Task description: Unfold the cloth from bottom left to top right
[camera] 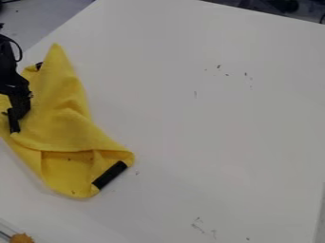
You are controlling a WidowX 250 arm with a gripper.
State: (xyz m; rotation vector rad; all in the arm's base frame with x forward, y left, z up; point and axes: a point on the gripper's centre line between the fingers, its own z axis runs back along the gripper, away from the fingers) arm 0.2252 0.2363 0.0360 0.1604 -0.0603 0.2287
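The black gripper (17, 118) is at the left edge of the camera view, low over the left part of the yellow cloth (63, 123). The cloth lies rumpled on the left side of the white table, with a pointed corner towards the top and a broad, rounded end at the bottom. A fold crosses its lower part, with a pocket-like hollow below it. A black strip (109, 175) lies along the cloth's lower right edge. Part of the cloth's left side is hidden behind the gripper and arm.
The white table (215, 128) extends to the right of the cloth, with small dark marks on it. An orange-brown object (22, 238) shows at the bottom left corner. The table's far edge slants across the top, with dark items beyond it.
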